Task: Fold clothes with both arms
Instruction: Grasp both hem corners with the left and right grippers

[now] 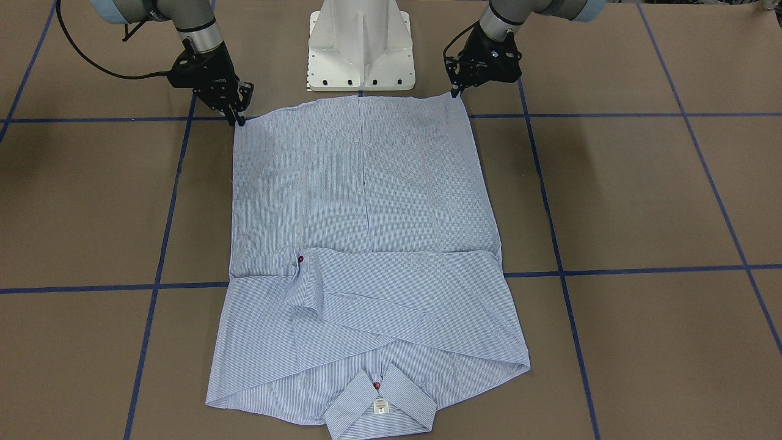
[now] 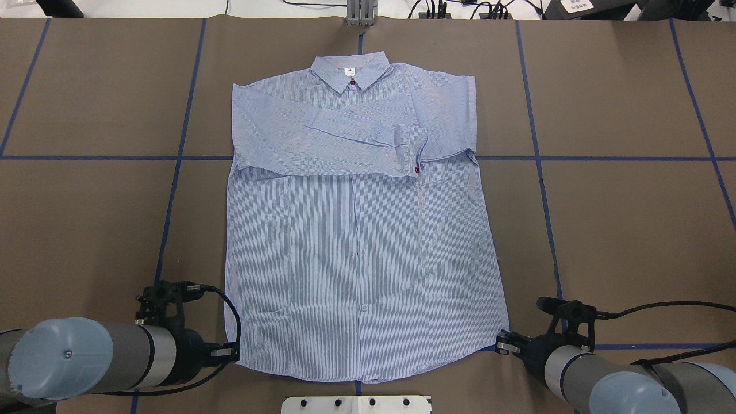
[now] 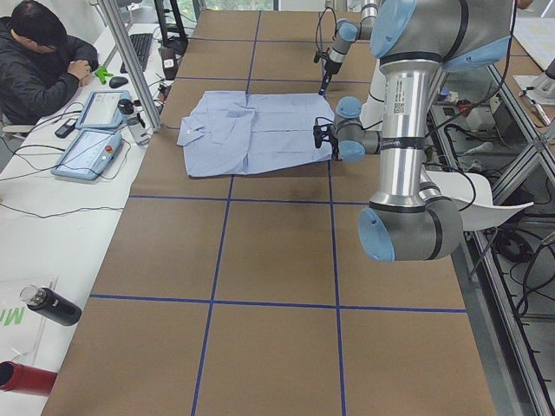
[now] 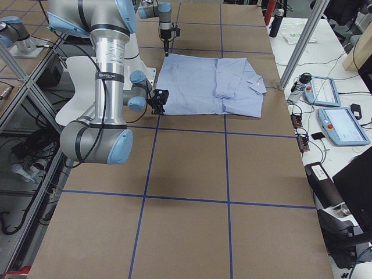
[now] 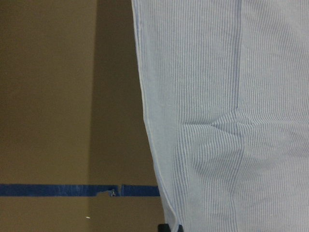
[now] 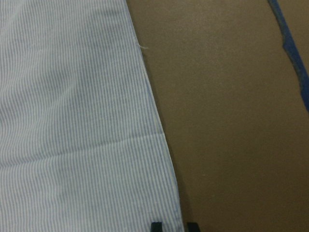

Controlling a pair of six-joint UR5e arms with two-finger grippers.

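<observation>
The light blue striped shirt lies flat, front up, collar at the far side. Its sleeves are folded across the chest. My left gripper is at the hem's near left corner, on the right in the front-facing view. Its wrist view shows the fingertips shut on the hem edge. My right gripper is at the hem's near right corner. Its fingertips stand narrowly apart on either side of the hem edge, closing on it.
The white pedestal base stands just behind the hem. Blue tape lines cross the brown table. An operator sits at a side desk with tablets. A dark bottle lies near the table's end.
</observation>
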